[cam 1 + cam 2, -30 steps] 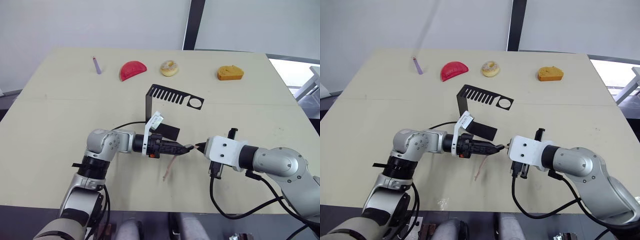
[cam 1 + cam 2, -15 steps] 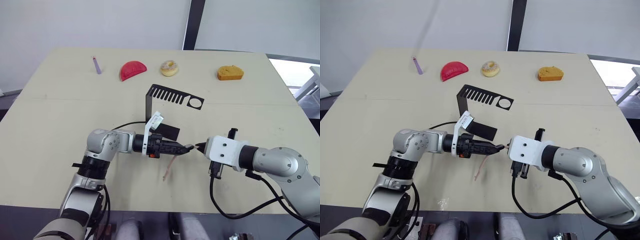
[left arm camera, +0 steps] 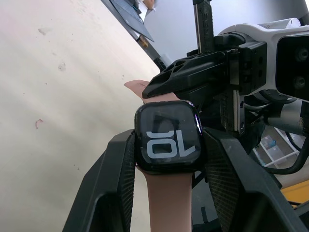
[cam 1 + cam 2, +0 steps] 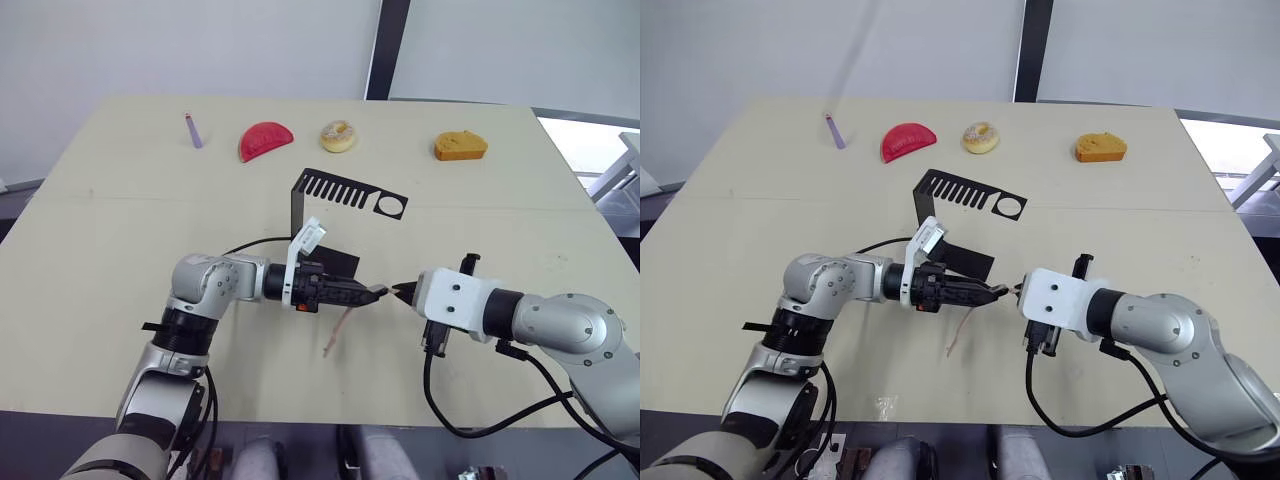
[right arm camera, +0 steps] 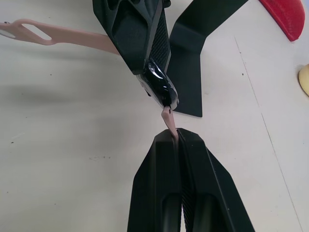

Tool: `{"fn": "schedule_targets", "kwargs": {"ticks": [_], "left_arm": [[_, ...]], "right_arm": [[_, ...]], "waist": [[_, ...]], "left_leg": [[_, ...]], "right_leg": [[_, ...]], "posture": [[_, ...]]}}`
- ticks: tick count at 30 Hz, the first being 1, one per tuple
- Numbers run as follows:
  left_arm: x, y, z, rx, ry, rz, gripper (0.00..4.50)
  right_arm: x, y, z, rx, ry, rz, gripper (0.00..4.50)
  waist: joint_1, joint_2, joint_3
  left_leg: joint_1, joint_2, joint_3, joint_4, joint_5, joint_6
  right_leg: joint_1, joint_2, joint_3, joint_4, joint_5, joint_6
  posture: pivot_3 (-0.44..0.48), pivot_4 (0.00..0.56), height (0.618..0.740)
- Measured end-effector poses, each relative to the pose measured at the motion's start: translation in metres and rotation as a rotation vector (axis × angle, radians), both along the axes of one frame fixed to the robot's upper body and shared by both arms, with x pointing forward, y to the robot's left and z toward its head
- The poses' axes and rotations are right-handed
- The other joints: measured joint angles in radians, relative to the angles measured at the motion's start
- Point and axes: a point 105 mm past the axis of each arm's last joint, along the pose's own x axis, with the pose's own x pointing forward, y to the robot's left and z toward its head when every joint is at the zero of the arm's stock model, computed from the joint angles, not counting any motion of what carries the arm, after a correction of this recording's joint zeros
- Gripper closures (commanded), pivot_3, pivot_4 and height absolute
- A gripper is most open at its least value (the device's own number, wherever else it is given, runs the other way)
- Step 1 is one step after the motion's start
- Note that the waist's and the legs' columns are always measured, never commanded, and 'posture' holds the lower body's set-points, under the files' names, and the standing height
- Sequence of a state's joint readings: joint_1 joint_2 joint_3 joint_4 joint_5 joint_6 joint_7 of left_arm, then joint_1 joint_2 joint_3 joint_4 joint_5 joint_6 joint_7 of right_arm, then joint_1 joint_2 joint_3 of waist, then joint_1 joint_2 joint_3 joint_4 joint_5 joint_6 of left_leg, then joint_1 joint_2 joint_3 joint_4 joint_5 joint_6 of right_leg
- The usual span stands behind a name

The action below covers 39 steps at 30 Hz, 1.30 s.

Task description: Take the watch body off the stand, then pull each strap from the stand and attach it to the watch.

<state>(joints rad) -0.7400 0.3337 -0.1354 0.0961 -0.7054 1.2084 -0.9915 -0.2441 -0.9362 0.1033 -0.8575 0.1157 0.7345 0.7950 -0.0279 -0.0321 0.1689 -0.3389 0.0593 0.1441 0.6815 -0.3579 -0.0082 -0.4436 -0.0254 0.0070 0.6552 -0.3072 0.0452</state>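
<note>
My left gripper [image 4: 376, 292] is shut on the watch body [image 3: 168, 136], a small black case whose dark screen shows light digits. One pale pink strap [image 4: 336, 334] hangs from the watch above the table. My right gripper [image 5: 177, 135] faces the left one tip to tip and is shut on the second pink strap [image 5: 168, 117]. That strap's free end touches the edge of the watch body [image 5: 159, 88]. The black stand [image 4: 300, 208] is upright just behind the left gripper, its slotted top arm [image 4: 350, 190] bare.
Along the far side of the table lie a purple stick [image 4: 193, 130], a red slice [image 4: 265, 140], a doughnut [image 4: 338, 136] and an orange piece [image 4: 460, 146]. The table's front edge [image 4: 300, 420] runs close below both arms.
Both grippers have risen very slightly while staying tip to tip. The left wrist has turned a little. The holds on the watch and strap are unchanged.
</note>
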Motion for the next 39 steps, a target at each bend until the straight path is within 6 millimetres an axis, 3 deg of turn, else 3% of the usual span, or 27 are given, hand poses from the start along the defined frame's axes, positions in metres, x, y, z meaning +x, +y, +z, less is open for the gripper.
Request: {"fn": "schedule_targets", "kwargs": {"ticks": [16, 25, 39], "left_arm": [[0.004, 0.01, -0.001, 0.003, 0.002, 0.011, 2.9], [0.008, 0.006, -0.002, 0.023, -0.007, -0.012, 2.9], [0.02, 0.019, -0.009, 0.038, 0.006, -0.066, 2.9]], "right_arm": [[-0.002, -0.013, 0.003, 0.004, -0.007, -0.052, 4.5], [-0.014, -0.002, 0.019, 0.052, -0.061, 0.018, 4.5], [-0.015, 0.005, 0.007, 0.022, -0.029, 0.032, 4.5]], "waist": [[0.0, 0.0, 0.0], [0.0, 0.0, 0.0], [0.0, 0.0, 0.0]], "left_leg": [[0.0, 0.0, 0.0, 0.0, 0.0, 0.0], [0.0, 0.0, 0.0, 0.0, 0.0, 0.0], [-0.001, 0.0, 0.0, 0.0, 0.0, 0.0]], "right_leg": [[0.0, 0.0, 0.0, 0.0, 0.0, 0.0], [0.0, 0.0, 0.0, 0.0, 0.0, 0.0], [-0.001, 0.0, 0.0, -0.001, 0.0, 0.0]], "posture": [[0.0, 0.15, 0.737], [0.0, 0.15, 0.737], [0.0, 0.15, 0.737]]}}
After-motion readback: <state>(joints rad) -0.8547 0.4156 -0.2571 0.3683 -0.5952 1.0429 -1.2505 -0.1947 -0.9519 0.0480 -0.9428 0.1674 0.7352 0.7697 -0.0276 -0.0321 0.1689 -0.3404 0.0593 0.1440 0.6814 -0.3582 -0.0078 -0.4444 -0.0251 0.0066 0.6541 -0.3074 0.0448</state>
